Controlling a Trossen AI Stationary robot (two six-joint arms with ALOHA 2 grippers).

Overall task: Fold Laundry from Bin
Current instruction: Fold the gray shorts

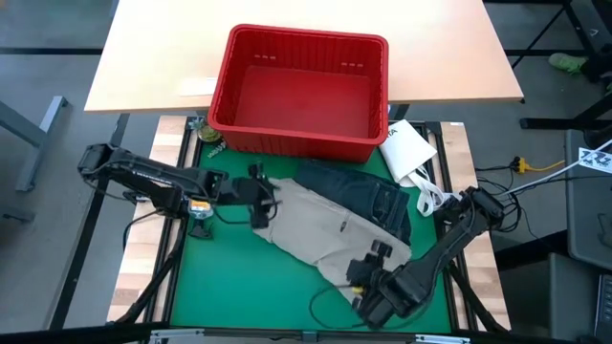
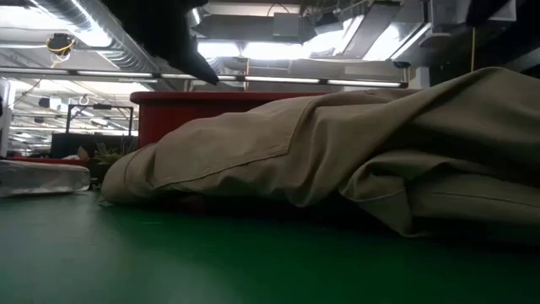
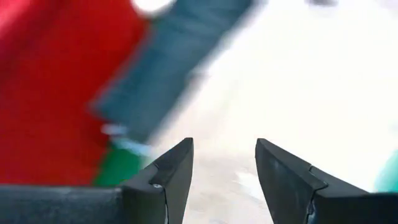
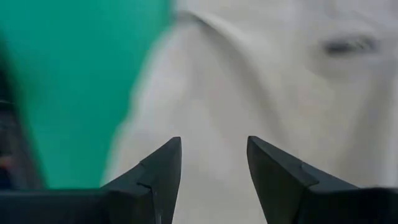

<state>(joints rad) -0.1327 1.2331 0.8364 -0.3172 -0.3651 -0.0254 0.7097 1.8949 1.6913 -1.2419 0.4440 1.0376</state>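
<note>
The tan khaki trousers (image 1: 325, 225) lie crumpled on the green mat, stretching from the middle left toward the near right. The dark blue jeans (image 1: 368, 191) lie just behind them, partly under them. The red bin (image 1: 287, 139) stands at the far side, and I see no garment in it. My left gripper (image 1: 266, 199) hovers open over the trousers' left end (image 3: 298, 74), nothing between its fingers. My right gripper (image 1: 373, 256) hovers open over the trousers' near right part (image 4: 249, 81), close to their edge on the mat. In the low view the trousers (image 2: 337, 143) fill the foreground.
A white flat packet (image 1: 409, 148) lies right of the bin, near the jeans. Bare green mat (image 1: 229, 277) spreads at the near left. A light wooden tabletop (image 1: 163, 48) lies under and beyond the bin. Cables run along the near right edge.
</note>
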